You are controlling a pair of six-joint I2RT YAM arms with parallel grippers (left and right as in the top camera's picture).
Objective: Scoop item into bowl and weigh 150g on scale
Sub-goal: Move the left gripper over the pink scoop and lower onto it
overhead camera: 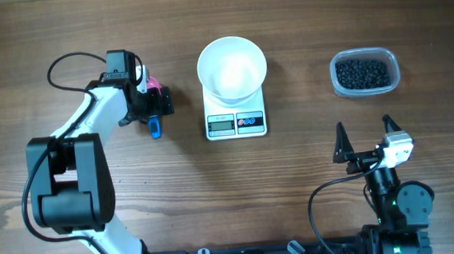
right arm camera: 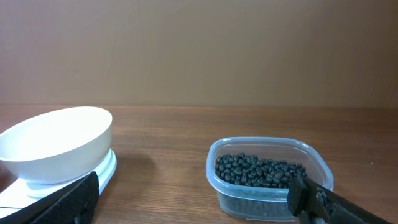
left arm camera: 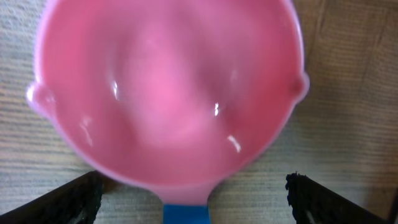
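Far left: left gripper [overhead camera: 152, 108] spread wide over pink scoop [left arm camera: 168, 87], fingers [left arm camera: 68, 199] either side of its blue handle [left arm camera: 185, 214], clear of it. Mid-counter [overhead camera: 301, 42]: white bowl [overhead camera: 232, 66] seated on scale [overhead camera: 235, 123]. Right: black beads [overhead camera: 362, 73] in clear tub [overhead camera: 394, 74], just ahead of right gripper [overhead camera: 363, 127], jaws apart, holding nothing.

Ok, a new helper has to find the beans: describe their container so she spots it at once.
Find the white scale at the scene's centre, carrying the white bowl. Right of it in the overhead view sits a rounded plastic tub. It alone is see-through, with small black beans inside.
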